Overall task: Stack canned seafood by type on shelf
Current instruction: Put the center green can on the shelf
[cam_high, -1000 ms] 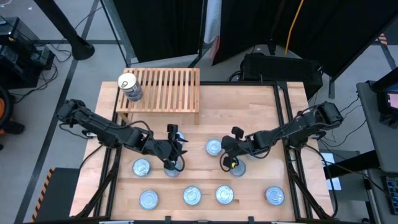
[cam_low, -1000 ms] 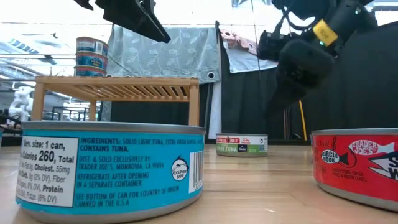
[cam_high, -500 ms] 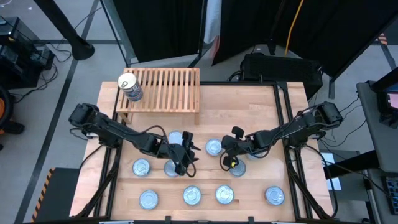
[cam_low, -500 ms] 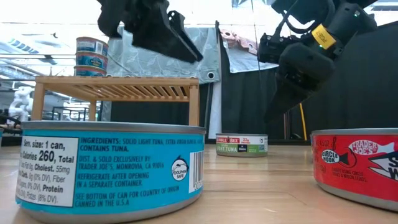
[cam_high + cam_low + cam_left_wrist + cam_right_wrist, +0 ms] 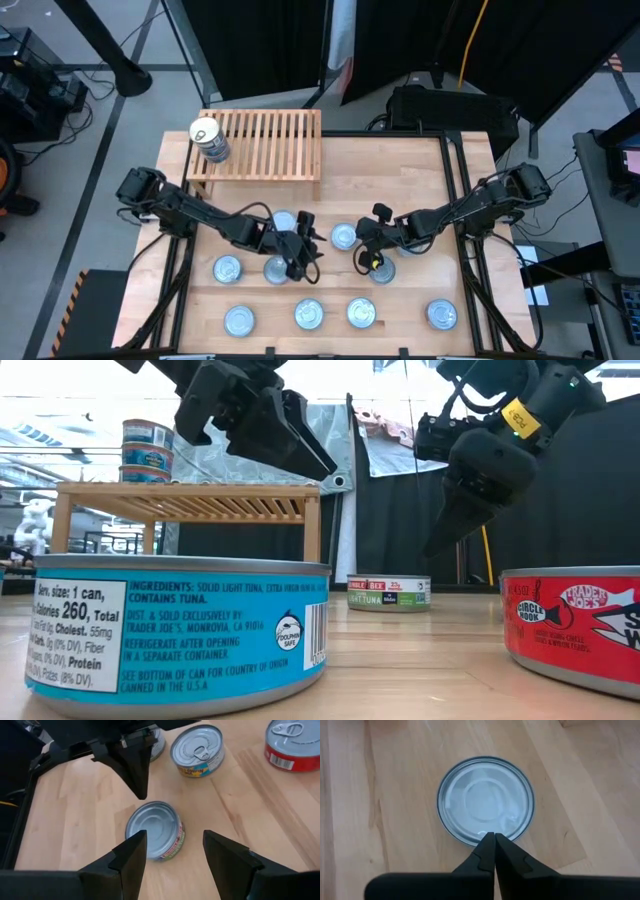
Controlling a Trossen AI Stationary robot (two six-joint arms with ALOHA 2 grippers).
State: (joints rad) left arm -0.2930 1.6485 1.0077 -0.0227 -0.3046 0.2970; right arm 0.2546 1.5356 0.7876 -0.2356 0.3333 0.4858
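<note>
A plain-topped tin with a green and red label (image 5: 155, 830) stands on the wooden tabletop mid-table (image 5: 343, 237); it also shows in the low view (image 5: 388, 592). My left gripper (image 5: 310, 248) is open and hangs above the table just left of it; its fingers (image 5: 135, 852) frame the tin without touching. My right gripper (image 5: 362, 255) is shut, its tips (image 5: 494, 836) hovering over the tin's rim (image 5: 485, 800), clear above it in the low view (image 5: 432, 548). A stack of three tins (image 5: 207, 140) stands on the slatted shelf's (image 5: 265, 140) left end.
Several more tins stand on the table: one far-left of my left gripper (image 5: 283, 222), two to its near left (image 5: 227, 268), a pull-tab tin (image 5: 197, 750) by my right gripper, and a front row (image 5: 308, 314) including a red-labelled one (image 5: 575, 630). The shelf's right part is bare slats.
My left gripper has gone toward the table's right edge and somewhat down, from over the tins at the left to just beside the green-labelled tin. The tin behind the gripper has come more fully into view. No tin has moved.
</note>
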